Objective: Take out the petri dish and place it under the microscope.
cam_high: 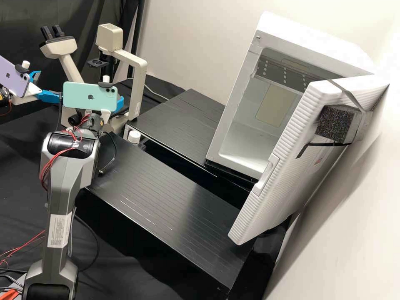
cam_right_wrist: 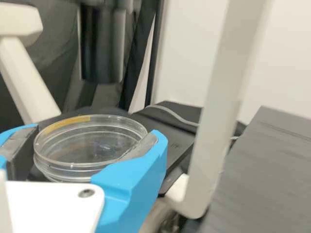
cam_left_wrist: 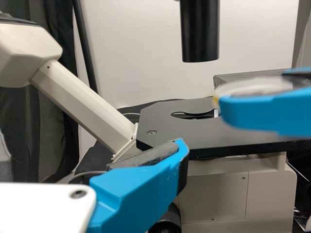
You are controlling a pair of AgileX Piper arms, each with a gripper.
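In the high view my left gripper [cam_high: 50,85] is open beside the cream microscope [cam_high: 136,83]; one finger of that gripper [cam_left_wrist: 141,194] crosses the left wrist view. My right gripper [cam_high: 121,103], partly behind its phone in the high view, is at the microscope's stage. The right wrist view has this gripper [cam_right_wrist: 95,133] shut on the clear round petri dish [cam_right_wrist: 87,151], which lies level between the fingers. From the left wrist view, the dish [cam_left_wrist: 262,87] is at the side of the black stage [cam_left_wrist: 170,133], lower than the black cylinder [cam_left_wrist: 199,31]. Whether it overlaps the stage I cannot tell.
A white incubator [cam_high: 233,96] stands at the back right, its door [cam_high: 271,175] swung open. Two black platforms [cam_high: 166,191] lie between it and the arms. The microscope's upright arm [cam_right_wrist: 218,107] rises close beside the right gripper. A white-capped bottle [cam_high: 134,136] stands near the platforms.
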